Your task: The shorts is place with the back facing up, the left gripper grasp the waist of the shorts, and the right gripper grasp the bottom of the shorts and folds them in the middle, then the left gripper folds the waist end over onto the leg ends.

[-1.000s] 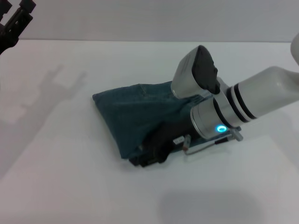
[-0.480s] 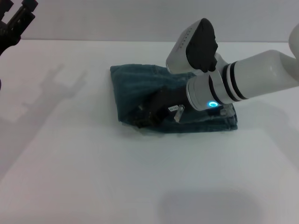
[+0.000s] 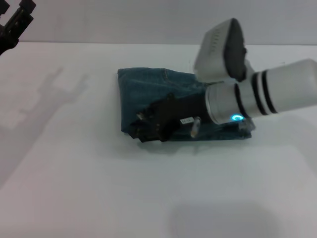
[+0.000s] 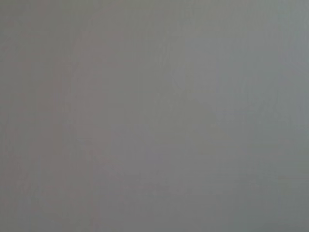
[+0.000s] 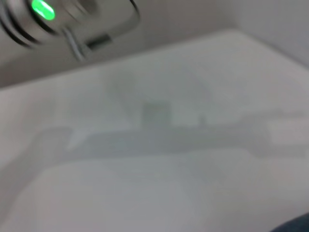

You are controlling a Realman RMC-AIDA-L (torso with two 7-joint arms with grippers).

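At centre of the white table (image 3: 74, 198): the shorts (image 3: 148, 91), folded into a compact denim rectangle. Over their near edge, the right gripper (image 3: 141, 130) (part open). Far left, raised: the left gripper (image 3: 12, 27), jaws spread.

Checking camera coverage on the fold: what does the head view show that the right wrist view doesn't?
Head view only: the right claw low over the near edge of the folded shorts, and the left claw raised far off to the side.
Right wrist view only: the left arm's green light.
Both: the white table and the shorts, though only a sliver of them in the right wrist view.
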